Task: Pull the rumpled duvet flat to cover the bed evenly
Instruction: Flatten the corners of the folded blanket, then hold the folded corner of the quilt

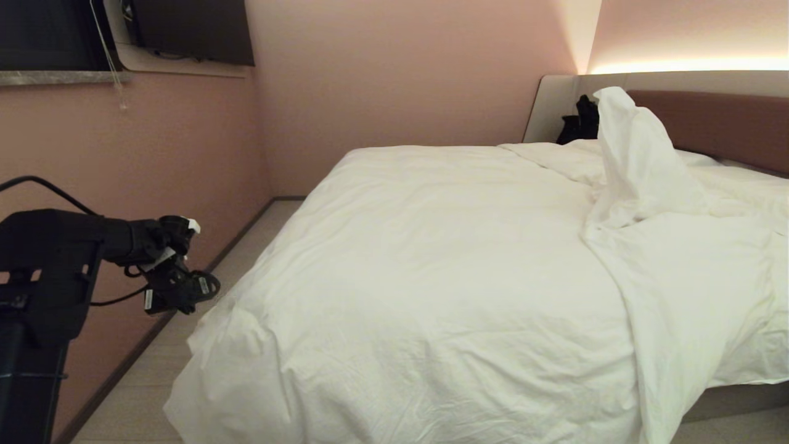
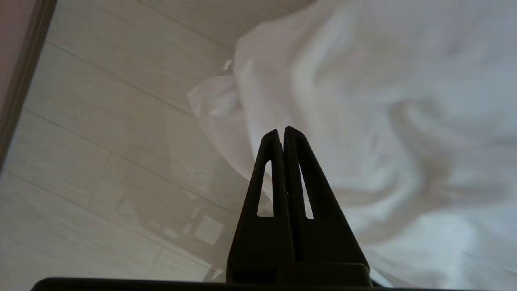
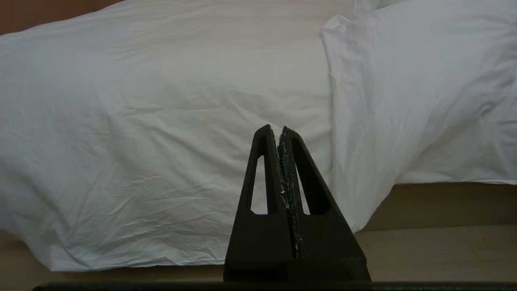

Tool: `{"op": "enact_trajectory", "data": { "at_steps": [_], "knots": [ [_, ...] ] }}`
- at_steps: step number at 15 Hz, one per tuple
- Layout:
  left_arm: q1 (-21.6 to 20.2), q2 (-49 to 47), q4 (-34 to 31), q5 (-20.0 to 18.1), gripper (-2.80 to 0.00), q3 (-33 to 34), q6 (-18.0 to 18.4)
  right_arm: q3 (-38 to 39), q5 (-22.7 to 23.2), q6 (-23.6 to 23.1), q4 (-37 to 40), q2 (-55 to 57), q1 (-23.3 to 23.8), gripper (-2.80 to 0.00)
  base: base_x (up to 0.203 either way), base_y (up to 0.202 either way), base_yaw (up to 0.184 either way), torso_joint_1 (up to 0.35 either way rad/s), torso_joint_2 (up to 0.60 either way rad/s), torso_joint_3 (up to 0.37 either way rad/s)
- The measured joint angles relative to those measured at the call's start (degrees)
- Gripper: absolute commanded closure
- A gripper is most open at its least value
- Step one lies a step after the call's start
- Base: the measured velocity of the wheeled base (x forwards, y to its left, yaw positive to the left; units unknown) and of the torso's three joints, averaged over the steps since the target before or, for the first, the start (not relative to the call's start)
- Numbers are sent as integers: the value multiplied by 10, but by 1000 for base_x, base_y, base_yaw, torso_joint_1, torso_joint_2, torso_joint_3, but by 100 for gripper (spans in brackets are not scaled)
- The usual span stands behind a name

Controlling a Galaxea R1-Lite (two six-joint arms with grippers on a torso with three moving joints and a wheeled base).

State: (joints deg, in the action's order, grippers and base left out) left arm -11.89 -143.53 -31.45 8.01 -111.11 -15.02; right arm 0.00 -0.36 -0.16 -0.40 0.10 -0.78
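The white duvet [image 1: 431, 265] lies over most of the bed [image 1: 733, 401], hanging to the floor at the near corner. On the right a fold of it is flipped back, and one part stands up in a peak [image 1: 629, 142] by the brown headboard [image 1: 727, 123]. My left gripper [image 1: 203, 287] is shut and empty, held in the air beside the duvet's left near corner [image 2: 210, 101], not touching it. My right gripper [image 3: 279, 129] is shut with nothing in it, facing the duvet's [image 3: 161, 141] hanging side low near the floor; it is outside the head view.
A pink wall [image 1: 154, 160] runs close along the bed's left side, leaving a narrow strip of pale floor [image 1: 185, 320]. A dark object [image 1: 582, 120] sits by the headboard corner. A dark screen [image 1: 191, 31] hangs on the wall at the upper left.
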Motion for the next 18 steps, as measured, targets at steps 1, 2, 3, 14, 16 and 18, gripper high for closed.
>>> {"op": "enact_trajectory", "data": {
  "at_steps": [1, 2, 3, 14, 16, 18],
  "knots": [
    [-3, 17, -2, -8, 0, 3, -6, 0, 0, 0, 0, 0, 0, 0, 0, 0, 0, 0, 0, 0],
    [-6, 37, -6, -16, 0, 7, -9, 0, 0, 0, 0, 0, 0, 0, 0, 0, 0, 0, 0, 0],
    [-6, 56, -10, -26, 0, 13, -11, 0, 0, 0, 0, 0, 0, 0, 0, 0, 0, 0, 0, 0],
    [0, 493, -38, -184, 0, 260, -12, 0, 0, 0, 0, 0, 0, 0, 0, 0, 0, 0, 0, 0],
    [2, 593, -36, -188, 0, 314, -10, 0, 0, 0, 0, 0, 0, 0, 0, 0, 0, 0, 0, 0],
    [3, 700, -36, -189, 0, 361, -7, 0, 0, 0, 0, 0, 0, 0, 0, 0, 0, 0, 0, 0]
  ]
}}
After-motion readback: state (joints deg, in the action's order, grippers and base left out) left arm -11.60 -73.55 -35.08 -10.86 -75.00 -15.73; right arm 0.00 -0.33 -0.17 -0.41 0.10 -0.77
